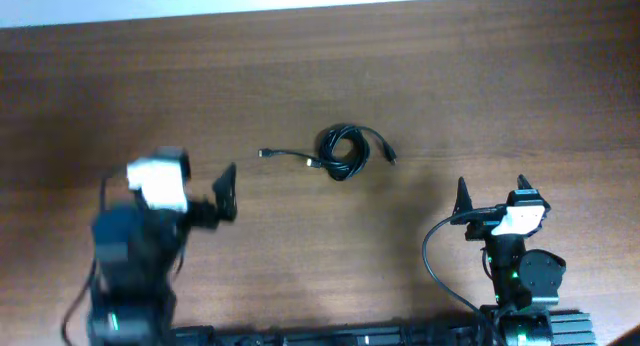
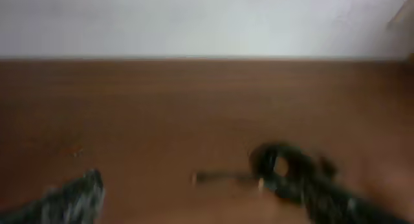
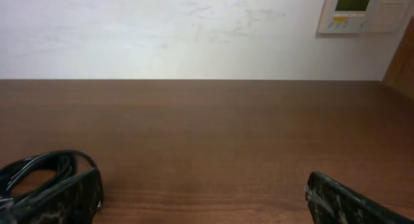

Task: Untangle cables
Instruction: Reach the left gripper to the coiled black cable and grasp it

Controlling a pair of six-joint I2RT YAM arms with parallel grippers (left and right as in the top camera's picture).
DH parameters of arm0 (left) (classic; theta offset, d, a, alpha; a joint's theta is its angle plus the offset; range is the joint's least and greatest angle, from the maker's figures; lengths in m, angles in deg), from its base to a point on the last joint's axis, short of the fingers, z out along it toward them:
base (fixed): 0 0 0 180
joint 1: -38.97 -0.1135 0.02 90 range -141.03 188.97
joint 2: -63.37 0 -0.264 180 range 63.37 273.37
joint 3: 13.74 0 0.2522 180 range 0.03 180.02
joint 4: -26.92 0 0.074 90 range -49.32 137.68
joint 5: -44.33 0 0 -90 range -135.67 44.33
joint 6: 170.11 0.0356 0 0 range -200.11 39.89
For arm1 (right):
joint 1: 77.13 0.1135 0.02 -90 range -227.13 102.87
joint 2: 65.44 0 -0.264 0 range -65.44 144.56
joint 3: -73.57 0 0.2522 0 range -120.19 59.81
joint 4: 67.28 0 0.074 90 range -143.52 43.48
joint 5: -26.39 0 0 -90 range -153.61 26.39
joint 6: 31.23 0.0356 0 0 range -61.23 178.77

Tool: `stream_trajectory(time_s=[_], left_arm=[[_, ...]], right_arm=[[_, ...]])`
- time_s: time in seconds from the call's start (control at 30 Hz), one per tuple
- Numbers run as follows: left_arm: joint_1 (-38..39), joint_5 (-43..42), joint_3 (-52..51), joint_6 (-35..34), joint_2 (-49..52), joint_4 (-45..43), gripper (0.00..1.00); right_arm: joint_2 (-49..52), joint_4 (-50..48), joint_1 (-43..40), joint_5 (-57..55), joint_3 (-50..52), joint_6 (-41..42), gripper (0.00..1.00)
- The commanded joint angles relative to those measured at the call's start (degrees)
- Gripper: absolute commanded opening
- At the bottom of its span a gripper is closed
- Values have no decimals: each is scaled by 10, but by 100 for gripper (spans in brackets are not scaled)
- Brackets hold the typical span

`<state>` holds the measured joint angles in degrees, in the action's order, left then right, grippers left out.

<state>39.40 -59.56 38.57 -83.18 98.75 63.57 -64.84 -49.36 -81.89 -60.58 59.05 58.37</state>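
Observation:
The cables (image 1: pixel 342 151) lie in a small black coiled knot at the table's middle. One plug end (image 1: pixel 266 153) trails left and another (image 1: pixel 390 157) sticks out right. My left gripper (image 1: pixel 227 192) is open and empty, below and left of the coil, and motion-blurred. In the left wrist view the cables (image 2: pixel 288 169) show blurred ahead and to the right of the open jaws (image 2: pixel 213 208). My right gripper (image 1: pixel 492 189) is open and empty, to the right of and nearer than the coil. In the right wrist view part of the coil (image 3: pixel 39 167) shows behind the left finger of the jaws (image 3: pixel 204 204).
The brown wooden table (image 1: pixel 500 76) ends at a white wall at the back (image 3: pixel 162 30). A wall panel (image 3: pixel 352 10) hangs at the upper right. A thicker black arm wire (image 1: pixel 430 256) loops by the right arm's base.

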Motion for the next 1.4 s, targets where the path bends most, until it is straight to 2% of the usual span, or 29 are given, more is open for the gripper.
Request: stream_trajectory(time_s=[0.0, 0.1, 0.13, 0.23, 0.27, 0.3, 0.33, 0.47, 0.5, 0.63, 0.67, 0.7, 0.73, 0.77, 0.8, 0.9, 0.93, 0.97, 1.0, 1.07, 1.1, 1.13, 1.17, 1.2, 1.23, 1.27, 1.3, 1.33, 1.37], left_arm=[[21, -67, 231, -2, 242, 116, 99], [82, -63, 377, 13, 407, 197, 99], [118, -63, 417, 31, 478, 192, 99], [157, -63, 422, 31, 570, 127, 99], [169, -63, 422, 31, 611, 99, 92], [180, -62, 422, 31, 648, 79, 68], [194, -57, 422, 30, 687, 65, 58], [244, 33, 422, 27, 776, 45, 65], [264, 50, 422, 29, 804, 38, 64], [306, 168, 422, 24, 865, 37, 36], [307, 169, 422, 22, 874, 42, 8], [307, 181, 422, 5, 874, 48, 0], [304, 238, 423, -49, 868, 61, 0], [297, 328, 427, -135, 851, 102, 0], [292, 370, 429, -217, 826, 147, 0], [278, 370, 429, -382, 755, 244, 0], [274, 366, 429, -453, 727, 279, 3], [274, 342, 429, -494, 712, 295, 32], [274, 311, 429, -501, 708, 295, 60], [274, 265, 429, -493, 707, 309, 88], [274, 265, 429, -469, 707, 319, 91], [274, 266, 429, -415, 707, 321, 92], [273, 273, 429, -333, 707, 320, 89], [269, 274, 429, -239, 707, 319, 71], [263, 276, 428, -216, 707, 319, 63], [253, 282, 425, -217, 707, 317, 62], [232, 282, 411, -252, 707, 312, 64], [216, 280, 398, -292, 707, 312, 60], [197, 265, 381, -328, 707, 311, 50]], right_arm=[[-2, 2, 4, -3, 4, 1, 99], [-2, 2, 4, -3, 4, 1, 99], [-2, 2, 4, -3, 4, 1, 99], [-2, 2, 4, -3, 4, 1, 99], [-2, 2, 4, -3, 4, 1, 99], [-2, 2, 4, -3, 4, 1, 99], [-2, 2, 4, -3, 4, 1, 99], [-2, 2, 4, -3, 4, 1, 99], [-2, 2, 4, -3, 4, 1, 100], [-2, 2, 4, -3, 4, 1, 99], [-2, 2, 4, -3, 4, 1, 99], [-2, 2, 4, -3, 4, 1, 99], [-2, 2, 4, -3, 4, 1, 99], [-2, 2, 4, -3, 4, 1, 99], [-2, 2, 4, -3, 4, 1, 100], [-2, -12, 3, -21, 4, -17, 100], [-2, -25, 2, 10, 4, -15, 99], [-2, -23, 2, 61, 4, 8, 99], [-2, -13, 2, 126, 4, 57, 100], [4, -14, 3, 286, 4, 258, 99], [5, -14, 2, 342, 4, 304, 99], [5, -13, 2, 370, 4, 311, 99], [5, -14, 2, 382, 4, 311, 99], [5, -21, 2, 377, 4, 311, 99], [5, -20, 2, 362, 4, 311, 100], [5, -11, 2, 334, 4, 307, 100], [9, -12, 2, 331, 4, 292, 100], [15, -12, 2, 327, 4, 292, 99], [32, -1, 2, 318, -3, 292, 99]])
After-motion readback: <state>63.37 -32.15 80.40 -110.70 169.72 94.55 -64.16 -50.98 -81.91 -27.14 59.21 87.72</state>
